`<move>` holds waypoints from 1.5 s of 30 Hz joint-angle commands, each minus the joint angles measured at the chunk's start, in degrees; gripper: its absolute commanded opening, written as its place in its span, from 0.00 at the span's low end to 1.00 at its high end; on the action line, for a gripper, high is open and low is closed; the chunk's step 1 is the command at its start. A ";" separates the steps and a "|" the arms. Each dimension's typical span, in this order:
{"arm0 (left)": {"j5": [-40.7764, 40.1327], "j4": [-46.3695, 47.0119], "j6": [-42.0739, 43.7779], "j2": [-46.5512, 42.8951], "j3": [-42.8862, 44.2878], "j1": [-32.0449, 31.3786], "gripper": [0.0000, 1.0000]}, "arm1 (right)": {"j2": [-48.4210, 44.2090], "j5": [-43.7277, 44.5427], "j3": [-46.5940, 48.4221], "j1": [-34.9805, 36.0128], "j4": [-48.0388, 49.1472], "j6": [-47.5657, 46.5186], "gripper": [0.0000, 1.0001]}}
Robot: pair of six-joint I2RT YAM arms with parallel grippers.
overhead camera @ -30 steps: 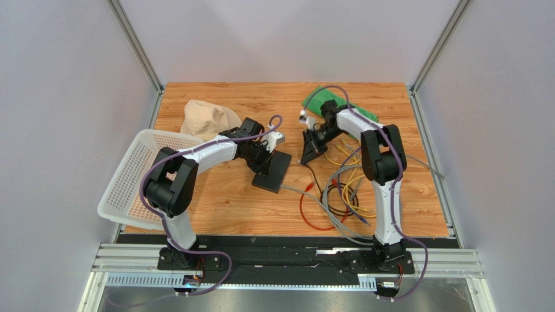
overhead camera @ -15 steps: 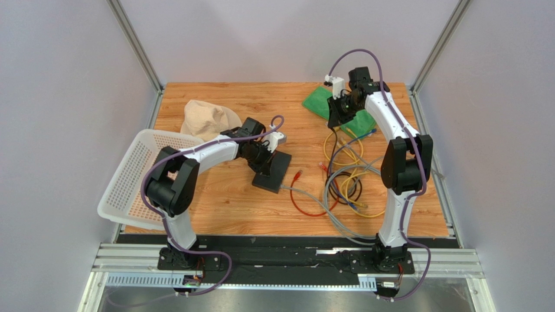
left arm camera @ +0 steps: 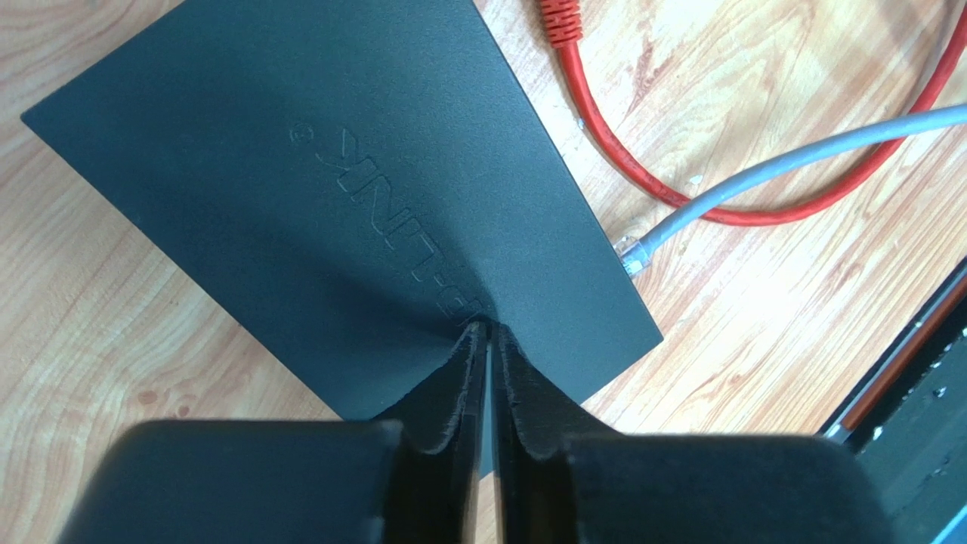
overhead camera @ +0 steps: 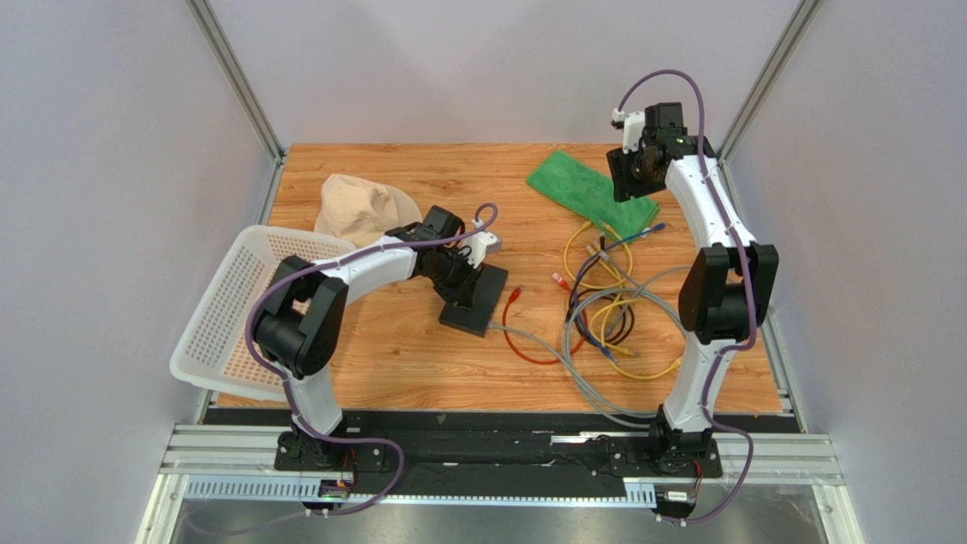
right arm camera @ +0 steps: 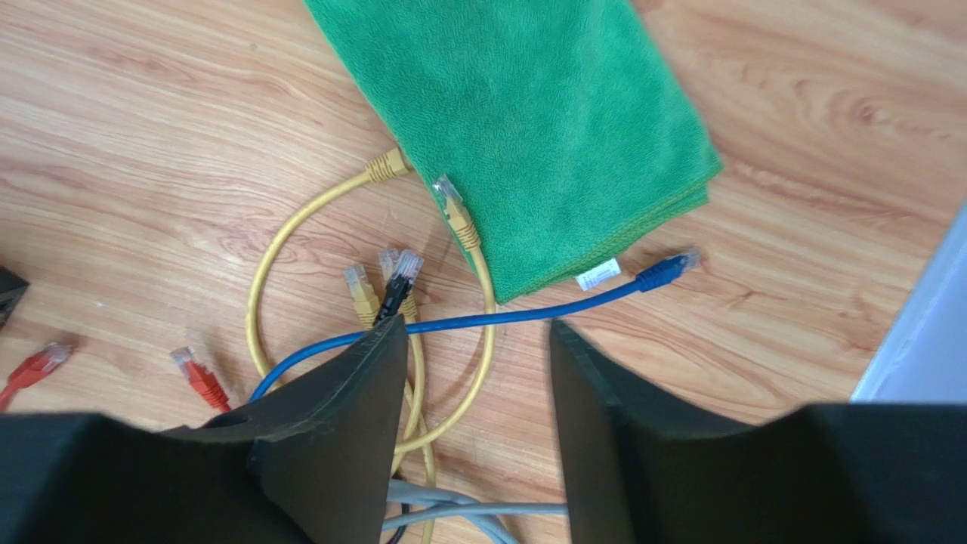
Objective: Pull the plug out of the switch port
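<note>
The black switch lies flat left of the table's centre and fills the left wrist view. My left gripper is shut, its tips resting on the switch's top face with nothing between them. A grey cable's clear plug is plugged into the switch's edge. My right gripper is raised at the far right over the green cloth; it is open and empty. The switch's sockets are hidden.
Loose yellow, blue, red and grey cables lie tangled right of the switch. A white basket stands at the left edge, a beige hat behind it.
My right gripper rose from beside the switch to the far right, dragging the black cable's end to the right, and the cables now lie loose on the table. The left arm has not moved.
</note>
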 commanded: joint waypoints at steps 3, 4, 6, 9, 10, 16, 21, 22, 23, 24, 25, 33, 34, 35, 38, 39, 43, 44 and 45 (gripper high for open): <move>-5.75 -1.79 1.41 -3.47 0.85 -0.53 0.42 | -10.01 -8.78 -2.17 0.55 -0.57 2.34 0.85; -7.25 -0.91 0.79 -4.44 0.85 -0.53 0.46 | -9.93 -12.73 -3.75 0.55 -1.11 3.30 0.99; -9.54 0.06 0.70 -6.46 1.37 -0.53 0.53 | -9.06 -18.89 -5.95 0.47 -6.87 2.09 1.00; -10.87 -2.04 0.35 -8.13 3.57 -0.44 0.53 | -7.91 -29.09 -4.49 0.55 -14.26 -0.02 0.94; -10.95 -2.40 0.26 -8.75 3.49 -0.44 0.53 | -7.39 -31.73 -2.99 0.55 -16.82 -3.43 0.92; -12.01 -2.31 -4.30 -14.55 -1.78 -0.44 0.55 | -2.55 -37.21 1.09 6.08 -24.86 -6.02 0.57; -17.46 -2.93 -8.53 -20.61 -7.22 -0.35 0.63 | -1.67 -22.63 -5.25 17.13 -18.36 -2.84 0.24; -17.81 -3.01 -8.88 -21.32 -7.67 -0.35 0.65 | -1.32 -18.87 -6.13 18.64 -17.47 -2.76 0.14; -17.72 -2.75 -8.88 -21.94 -8.20 -0.35 0.67 | -0.97 -17.18 -7.62 19.88 -16.59 -2.23 0.11; -17.64 -2.49 -8.71 -22.46 -8.90 -0.27 0.70 | -0.62 -15.60 -7.98 22.07 -15.36 -1.97 0.08; -17.72 -1.96 -8.62 -22.47 -9.34 -0.27 0.72 | 0.60 -11.58 -8.25 23.22 -14.83 -1.79 0.00; -18.42 0.41 -7.92 -21.15 -11.28 -0.18 0.74 | 8.61 -8.02 -1.93 28.15 -13.77 -2.41 0.00; -18.77 0.76 -7.48 -21.24 -11.45 -0.18 0.74 | 9.48 -7.94 -1.31 28.15 -13.77 -2.41 0.00; -18.78 1.11 -7.21 -21.59 -11.72 -0.09 0.74 | 11.15 -7.93 -0.52 28.15 -13.68 -2.32 0.00; -18.51 2.52 -6.68 -22.12 -13.03 0.26 0.74 | 13.88 -8.98 2.64 28.15 -13.68 -2.05 0.00; -18.25 2.61 -6.60 -22.03 -13.38 0.52 0.74 | 15.89 -9.42 3.61 28.06 -13.77 -1.88 0.00; -16.24 3.22 -7.21 -20.80 -12.95 3.07 0.74 | 21.70 -10.83 11.15 28.41 -14.03 -1.18 0.00; -16.05 3.31 -7.47 -20.19 -12.86 4.12 0.73 | 23.02 -10.83 12.83 28.68 -14.21 -1.26 0.00; -15.97 3.66 -7.73 -19.92 -12.77 4.74 0.73 | 24.16 -11.01 14.32 28.85 -14.30 -1.09 0.00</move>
